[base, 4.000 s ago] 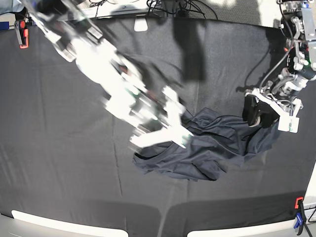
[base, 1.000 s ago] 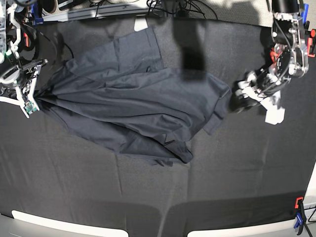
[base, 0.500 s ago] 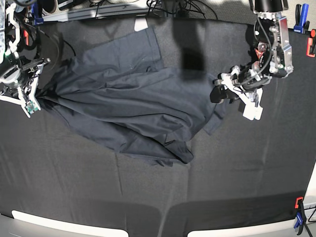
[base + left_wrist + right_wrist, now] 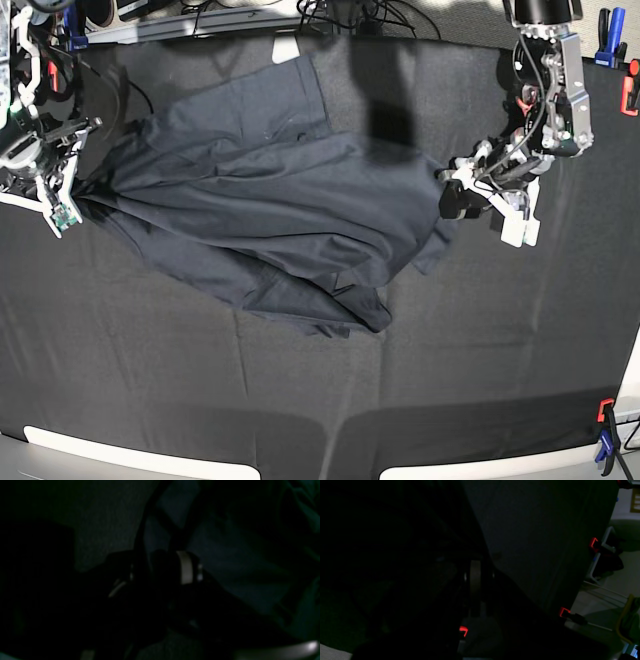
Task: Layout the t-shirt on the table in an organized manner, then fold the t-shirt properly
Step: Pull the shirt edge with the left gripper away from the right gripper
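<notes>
Black-clothed tabletop (image 4: 480,360) carries the spread t-shirt (image 4: 270,210), right pincer (image 4: 62,200) clenched on its edge, left pincer (image 4: 455,195) seemingly pinching the opposite edge.

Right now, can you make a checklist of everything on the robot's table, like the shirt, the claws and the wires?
Surface: table under creased black cloth.
Job's things: t-shirt spread wide but rumpled, lower edge folded over, not yet flat.
Clutter: nothing seen.
Grippers: right gripper shut on the t-shirt's edge at one side; left gripper at the opposite edge, grip unclear.
Cables: tangle of cables beyond the far edge.
Surroundings: clamp at the near corner.
</notes>
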